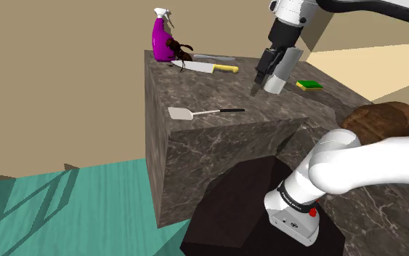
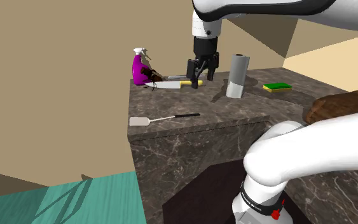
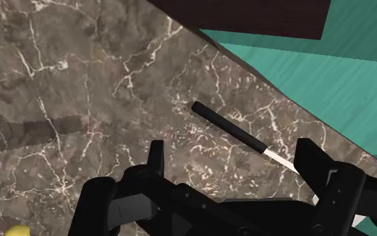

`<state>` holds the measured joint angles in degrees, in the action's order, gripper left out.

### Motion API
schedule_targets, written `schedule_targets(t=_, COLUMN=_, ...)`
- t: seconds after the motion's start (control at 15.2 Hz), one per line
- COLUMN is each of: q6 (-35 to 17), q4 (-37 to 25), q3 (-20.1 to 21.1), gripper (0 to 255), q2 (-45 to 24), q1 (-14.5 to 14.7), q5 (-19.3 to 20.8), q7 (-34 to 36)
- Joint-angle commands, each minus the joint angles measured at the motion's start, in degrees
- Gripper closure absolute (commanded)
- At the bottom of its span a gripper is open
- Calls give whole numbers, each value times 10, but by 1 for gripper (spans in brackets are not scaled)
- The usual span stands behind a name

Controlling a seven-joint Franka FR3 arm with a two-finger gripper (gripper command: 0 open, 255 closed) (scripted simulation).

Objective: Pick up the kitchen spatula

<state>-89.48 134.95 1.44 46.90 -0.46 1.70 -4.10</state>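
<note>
At the shoulder view's left I saw teal floor (image 1: 65, 211) below the dark marbled counter (image 1: 217, 145). On the counter's far left corner stood a purple spray bottle (image 1: 161, 30) with a white trigger head. A small dark brown object (image 1: 179, 49) lay against it, and I could not tell what that was.

The spatula (image 1: 204, 112) lay flat close to the counter's edge above the teal floor, roughly along that edge. Its white blade pointed toward the left corner and its black handle toward the middle. It was well apart from everything else, and nothing touched it.

Near the far edge, just beside the bottle, lay a knife (image 1: 204, 67) with a yellow handle, and a thin grey tool (image 1: 213, 57) lay behind it.

The gripper (image 1: 258, 87) hung above the middle of the counter, fingers down. In the second exterior view, the gripper (image 2: 199, 76) had its fingers spread wide with nothing between them. From the wrist camera, the spatula's handle (image 3: 228, 125) lay on the marble ahead of the parted fingers (image 3: 155, 157), untouched.

Just right of the gripper stood an upright pale grey cylinder (image 2: 237, 75). Further right, near the far right edge, lay a green and yellow sponge (image 2: 277, 87). A brown rounded lump (image 1: 384, 120) sat at the right edge.
</note>
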Motion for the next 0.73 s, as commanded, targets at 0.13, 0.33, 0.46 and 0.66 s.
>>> schedule_targets(t=0.13, q6=-29, q4=-1, q3=-8, gripper=0, q2=-36, q1=28, q5=5, q7=-61)
schedule_targets(t=0.33, q6=-69, q4=-5, q3=-16, gripper=0, q2=-89, q1=69, q5=10, q7=-152)
schedule_targets(t=0.46, q6=-93, q4=-8, q3=-19, gripper=0, q2=-122, q1=95, q5=12, q7=-211)
schedule_targets(t=0.66, q6=-126, q4=-11, q3=-21, gripper=0, q2=-168, q1=133, q5=13, q7=-300)
